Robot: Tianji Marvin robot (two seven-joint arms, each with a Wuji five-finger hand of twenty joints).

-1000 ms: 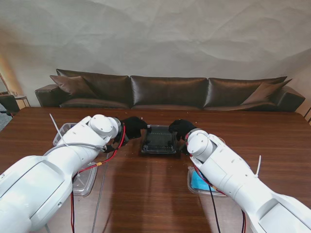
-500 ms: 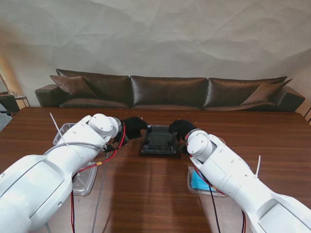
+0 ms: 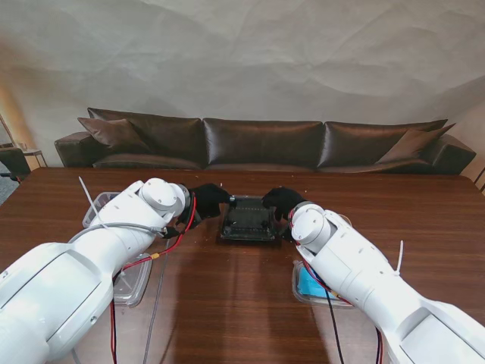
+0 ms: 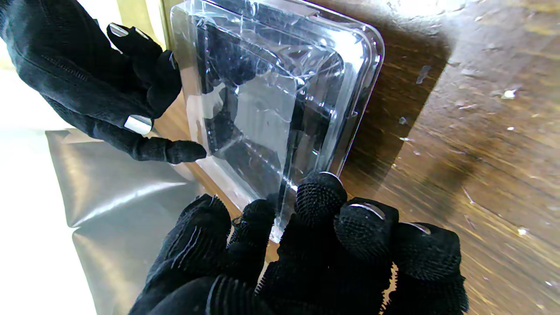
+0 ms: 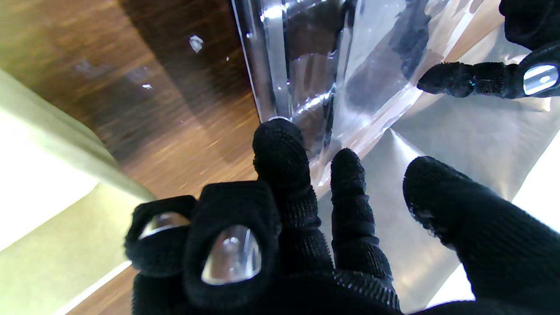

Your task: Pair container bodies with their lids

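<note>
both palms face inward: left robot hand (image 3: pixel 206 199) and right robot hand (image 3: pixel 281 201) grasp the clear container (image 3: pixel 248 218).

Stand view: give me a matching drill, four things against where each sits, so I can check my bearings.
Things:
1. clear lidded container
2. left hand
3. right hand
4. blue-bottomed tub

Places:
A. by the right forearm, nearer to me
B. table centre, between both hands
C. at the container's left edge
D. at the container's right edge

Pairs: 1-B, 2-C, 3-D, 4-A

Wooden table (image 3: pixel 227 303) with clear containers (image 3: pixel 248 220)
</note>
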